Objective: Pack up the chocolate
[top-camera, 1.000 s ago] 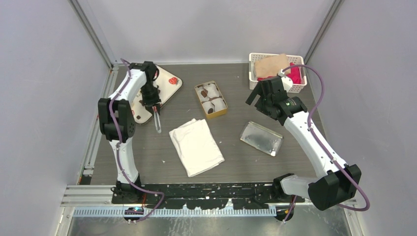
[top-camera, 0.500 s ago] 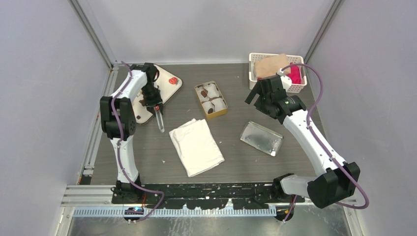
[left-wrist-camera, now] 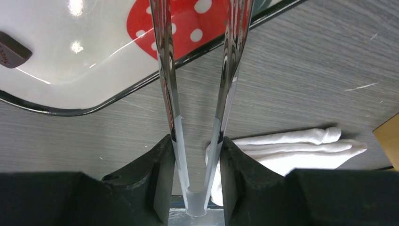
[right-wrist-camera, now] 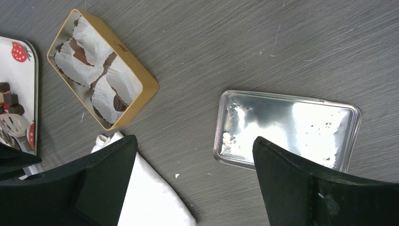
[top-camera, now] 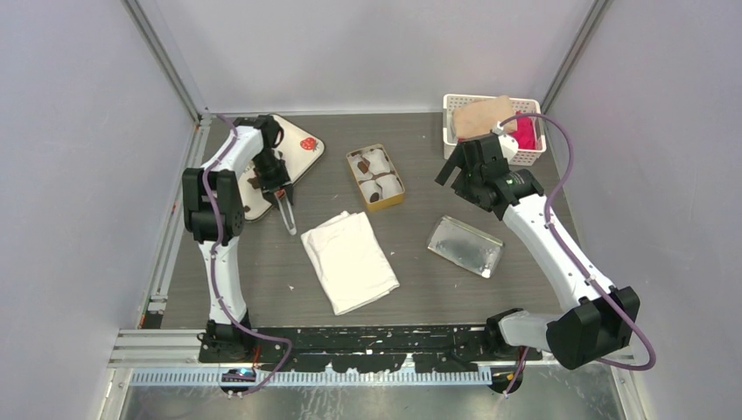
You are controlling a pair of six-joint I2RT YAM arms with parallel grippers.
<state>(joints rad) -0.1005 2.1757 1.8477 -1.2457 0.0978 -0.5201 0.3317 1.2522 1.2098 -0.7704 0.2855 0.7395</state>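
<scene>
Tongs point(top-camera: 287, 214) swung slightly toward gold tin point(top-camera: 376, 178), clamped in left gripper point(left-wrist-camera: 195, 155).
I see right gripper point(right-wrist-camera: 194, 141) spread wide, empty, right of tin; chocolate point(left-wrist-camera: 10, 49) on tray point(left-wrist-camera: 70, 70) left of it.

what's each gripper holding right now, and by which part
The left gripper clamps tongs near their joined end. The right gripper is open, holding nothing.

text: none legible | labels/brands: none | numbers: none | signs: none in any view
</scene>
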